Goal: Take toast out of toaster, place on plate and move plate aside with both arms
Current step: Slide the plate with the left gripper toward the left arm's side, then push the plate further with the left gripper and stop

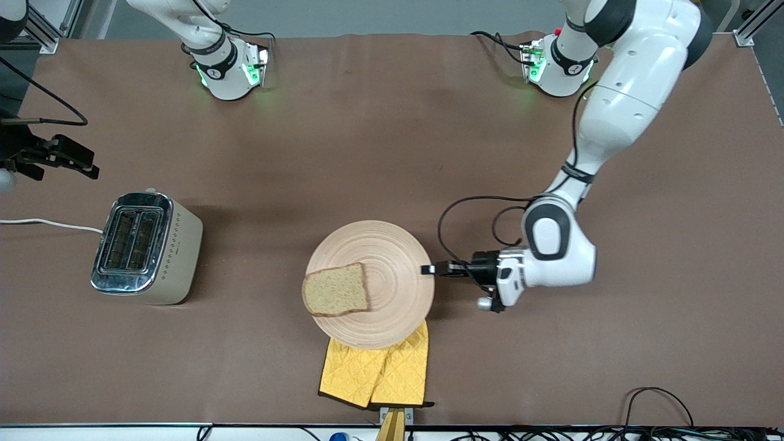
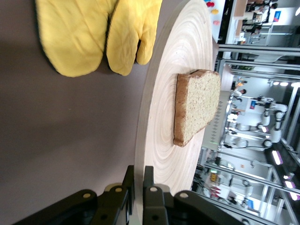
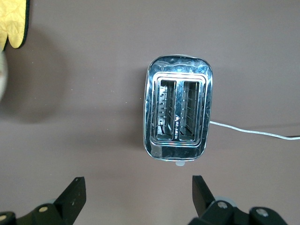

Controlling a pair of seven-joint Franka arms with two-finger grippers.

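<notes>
Now my left jaws [image 1: 429, 269] clamped the round pale wooden plate's [image 1: 392, 245] rim at its left-arm end, the brown toast slice [image 1: 336, 290] lying on it; my right jaws [image 1: 58, 160] waited apart above the cream-and-chrome toaster [image 1: 146, 248].

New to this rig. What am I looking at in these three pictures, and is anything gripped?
Two white robot arms work at a brown table. One picture looks down from a high camera facing them; the other two come from cameras on each wrist. On the table: a toaster with both slots bare, a wooden plate with toast on it, and yellow oven mitts partly under the plate. The left gripper is shut on the plate's rim. The right gripper hangs open above the toaster, holding nothing.
</notes>
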